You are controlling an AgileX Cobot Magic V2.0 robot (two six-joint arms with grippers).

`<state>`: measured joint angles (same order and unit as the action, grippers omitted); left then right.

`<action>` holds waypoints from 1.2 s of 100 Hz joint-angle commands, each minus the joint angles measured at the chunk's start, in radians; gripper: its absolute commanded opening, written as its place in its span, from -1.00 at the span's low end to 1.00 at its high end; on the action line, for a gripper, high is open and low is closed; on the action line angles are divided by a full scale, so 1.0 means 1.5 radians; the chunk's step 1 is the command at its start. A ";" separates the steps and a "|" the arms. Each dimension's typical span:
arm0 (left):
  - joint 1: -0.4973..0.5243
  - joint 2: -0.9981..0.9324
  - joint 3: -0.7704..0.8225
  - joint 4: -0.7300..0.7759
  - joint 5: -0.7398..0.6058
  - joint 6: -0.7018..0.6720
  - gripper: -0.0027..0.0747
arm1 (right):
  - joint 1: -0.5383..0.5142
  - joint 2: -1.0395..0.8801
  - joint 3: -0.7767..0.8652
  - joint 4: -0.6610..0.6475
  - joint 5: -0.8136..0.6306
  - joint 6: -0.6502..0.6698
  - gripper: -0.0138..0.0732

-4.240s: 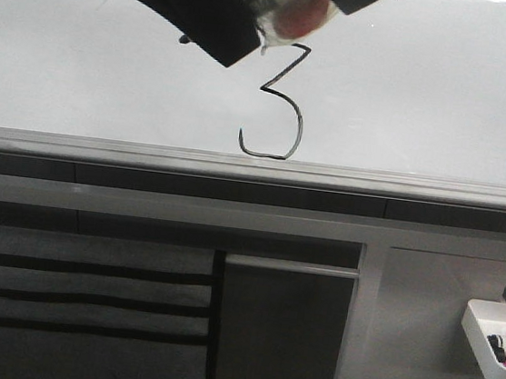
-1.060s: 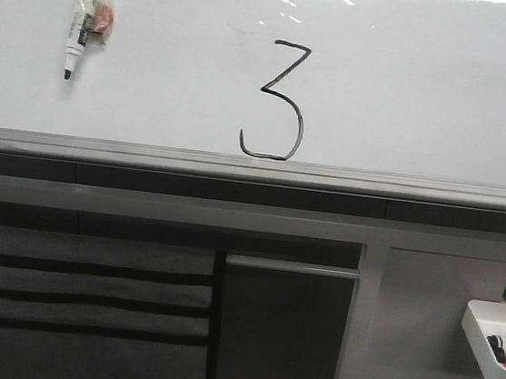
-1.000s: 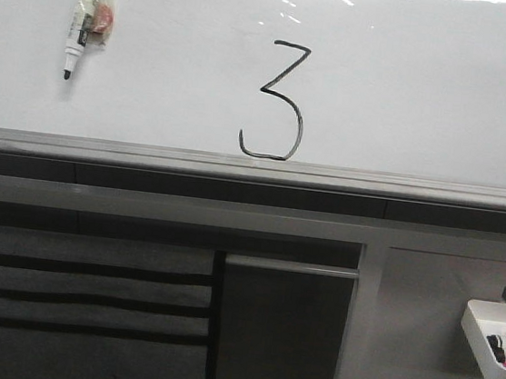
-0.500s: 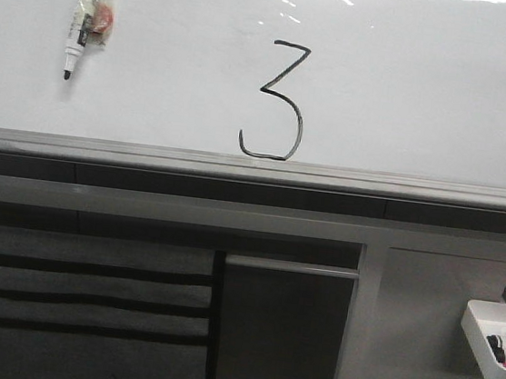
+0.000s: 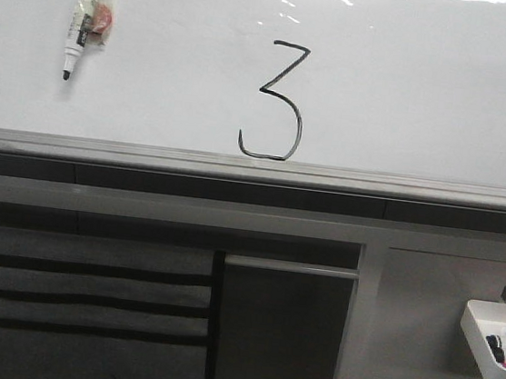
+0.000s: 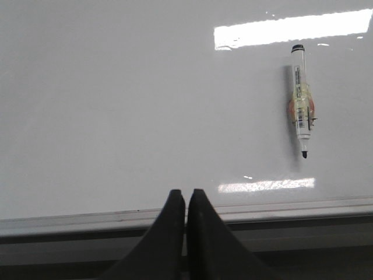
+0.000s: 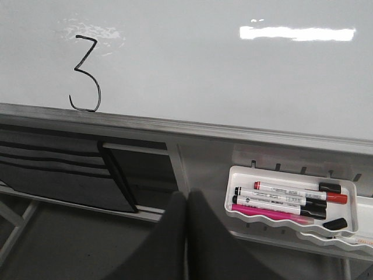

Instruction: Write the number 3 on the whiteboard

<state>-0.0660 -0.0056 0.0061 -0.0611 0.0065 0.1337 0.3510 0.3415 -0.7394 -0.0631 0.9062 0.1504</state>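
Note:
A thin black number 3 (image 5: 279, 101) stands on the glossy whiteboard (image 5: 429, 91), just above its grey ledge (image 5: 255, 169); it also shows in the right wrist view (image 7: 85, 74). A marker (image 5: 86, 13) sticks upright to the board at the upper left, tip down; it also shows in the left wrist view (image 6: 301, 108). My left gripper (image 6: 186, 195) is shut and empty, low in front of the ledge, apart from the marker. My right gripper (image 7: 187, 198) is shut and empty, below the board. Neither gripper shows in the front view.
A white tray (image 7: 291, 213) with several markers hangs on the grey pegboard panel (image 5: 427, 347) at the lower right; it also shows in the front view (image 5: 496, 345). Dark fabric pockets (image 5: 77, 288) and a dark panel (image 5: 278, 334) sit under the ledge.
About four seconds ago a gripper held the marker at the top of the 3. Since then it has left the front view and the marker sits on the board at upper left.

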 commanded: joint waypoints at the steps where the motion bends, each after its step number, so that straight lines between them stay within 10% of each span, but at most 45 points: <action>1: 0.001 -0.022 0.001 -0.003 -0.038 -0.021 -0.98 | -0.005 0.009 -0.015 -0.011 -0.047 -0.001 -0.85; 74: 0.002 -0.021 0.001 -0.018 -0.038 -0.021 -0.98 | -0.005 0.003 -0.008 -0.011 -0.058 -0.001 -0.85; 120: 0.002 -0.021 0.001 -0.018 -0.038 -0.021 -0.98 | -0.199 -0.222 0.488 0.031 -0.643 0.002 -0.85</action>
<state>-0.0644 -0.0056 0.0061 -0.0768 0.0249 0.1145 0.0752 0.0262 -0.0771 -0.0195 0.1760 0.1544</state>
